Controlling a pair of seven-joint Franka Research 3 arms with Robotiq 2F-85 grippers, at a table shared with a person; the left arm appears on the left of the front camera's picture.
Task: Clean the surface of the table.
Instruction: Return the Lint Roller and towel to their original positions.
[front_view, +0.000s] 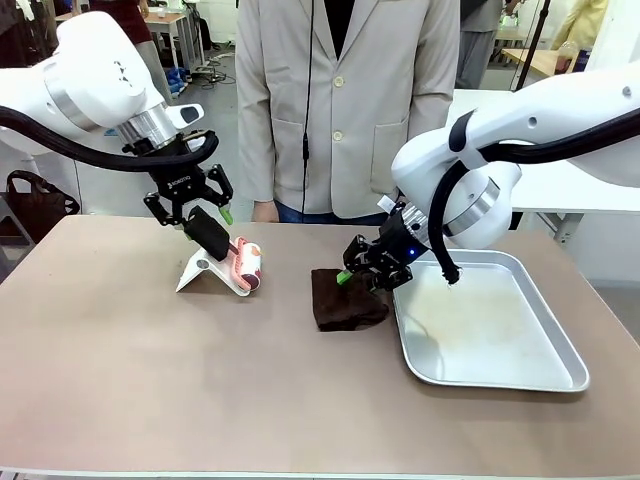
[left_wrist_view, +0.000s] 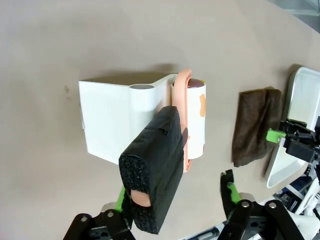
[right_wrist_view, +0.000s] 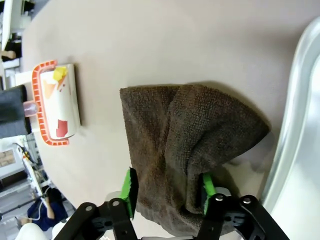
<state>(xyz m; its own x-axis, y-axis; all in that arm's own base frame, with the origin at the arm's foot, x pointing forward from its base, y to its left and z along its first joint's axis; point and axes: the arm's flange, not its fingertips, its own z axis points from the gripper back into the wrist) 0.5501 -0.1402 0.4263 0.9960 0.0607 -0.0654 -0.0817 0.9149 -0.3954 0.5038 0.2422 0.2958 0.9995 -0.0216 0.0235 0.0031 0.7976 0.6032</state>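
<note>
The taupe-brown table (front_view: 150, 400) carries a lint roller (front_view: 247, 265) with a pink frame, resting against a white stand (front_view: 197, 272). Its black foam handle (left_wrist_view: 152, 170) rises between the fingers of my left gripper (left_wrist_view: 175, 186), leaning on one green pad with a gap to the other. That left gripper (front_view: 205, 222) is open. A dark brown cloth (front_view: 345, 305) lies bunched at the table's middle. My right gripper (front_view: 360, 278) is low over its far edge. In the right wrist view the right gripper (right_wrist_view: 169, 187) stands wide, open, its pads either side of the cloth (right_wrist_view: 190, 140).
A shiny metal tray (front_view: 500, 340) sits right of the cloth, close to the right gripper. A person (front_view: 340, 100) in a beige jacket stands at the far edge, one hand (front_view: 265, 212) near the table. Bare tabletop stretches along the front and left.
</note>
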